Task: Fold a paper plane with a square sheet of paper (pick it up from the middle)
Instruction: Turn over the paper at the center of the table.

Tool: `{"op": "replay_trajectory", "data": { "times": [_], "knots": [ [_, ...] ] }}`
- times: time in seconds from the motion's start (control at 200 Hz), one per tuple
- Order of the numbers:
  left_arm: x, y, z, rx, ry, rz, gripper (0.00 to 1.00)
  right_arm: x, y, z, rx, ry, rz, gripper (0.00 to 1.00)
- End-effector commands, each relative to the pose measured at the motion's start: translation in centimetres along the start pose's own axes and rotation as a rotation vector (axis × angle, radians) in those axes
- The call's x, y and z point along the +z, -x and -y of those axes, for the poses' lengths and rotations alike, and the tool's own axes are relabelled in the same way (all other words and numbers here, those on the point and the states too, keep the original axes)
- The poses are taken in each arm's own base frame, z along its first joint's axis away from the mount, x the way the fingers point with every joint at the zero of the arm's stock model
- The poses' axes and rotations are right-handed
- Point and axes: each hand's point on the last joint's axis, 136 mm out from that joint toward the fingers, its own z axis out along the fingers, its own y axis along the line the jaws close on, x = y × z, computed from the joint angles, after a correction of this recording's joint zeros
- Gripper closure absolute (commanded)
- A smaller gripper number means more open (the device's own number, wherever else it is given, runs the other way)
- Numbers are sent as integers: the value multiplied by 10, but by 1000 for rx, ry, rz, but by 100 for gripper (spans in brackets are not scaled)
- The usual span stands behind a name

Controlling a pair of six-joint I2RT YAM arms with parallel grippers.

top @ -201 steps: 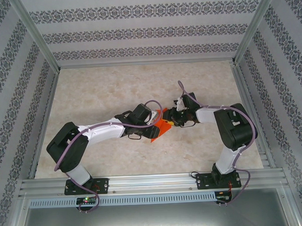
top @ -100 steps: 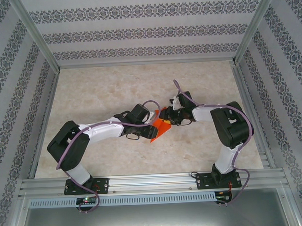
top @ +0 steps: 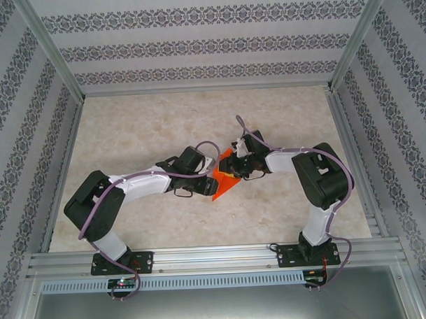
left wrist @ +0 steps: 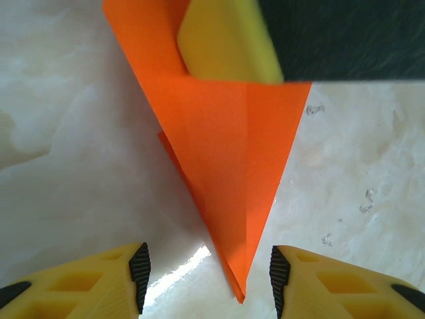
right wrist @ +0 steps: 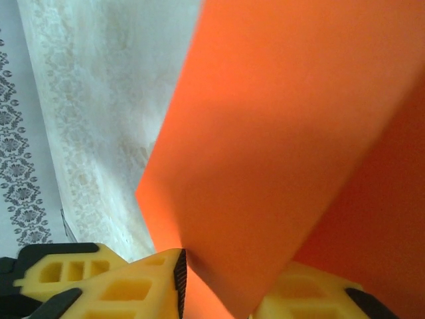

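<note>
In the right wrist view the orange paper (right wrist: 279, 133) runs off the top and right edges and screens the gap of the right gripper (right wrist: 222, 292), so its grip cannot be judged. From the left wrist, a yellow finger (left wrist: 222, 40) covers part of the paper's cut-off upper end.

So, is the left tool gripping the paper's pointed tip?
No, the left tool is open, with bare table either side of the paper tip.
</note>
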Motion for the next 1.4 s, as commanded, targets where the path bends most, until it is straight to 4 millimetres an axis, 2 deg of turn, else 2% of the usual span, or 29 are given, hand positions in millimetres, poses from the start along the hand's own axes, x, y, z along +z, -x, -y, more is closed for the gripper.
{"op": "replay_trajectory", "data": {
  "times": [0.0,0.295,0.515,0.684,0.809,0.939,1.129,1.199,1.394],
  "knots": [
    [-15,2,-4,-11,31,7,45,6,0,-5,-14,7,-5,77],
    [-34,1,-3,-13,52,23,41,-4,4,-26,-49,27,15,96],
    [-50,8,1,-61,49,68,36,-19,7,-48,-70,71,48,100],
    [-72,25,7,-106,47,158,32,-32,10,-68,-76,121,72,100],
    [-89,36,12,-146,17,242,22,-42,14,-84,-81,173,94,100],
    [-105,46,17,-255,-88,333,17,-53,19,-101,-79,248,122,100],
    [-119,52,9,-457,-248,387,15,-71,22,-123,-91,328,156,100],
    [-125,57,17,-517,-343,423,12,-77,22,-131,-101,346,170,100],
    [-135,70,39,-594,-546,458,12,-90,25,-147,-109,398,200,100]
  ]
}}
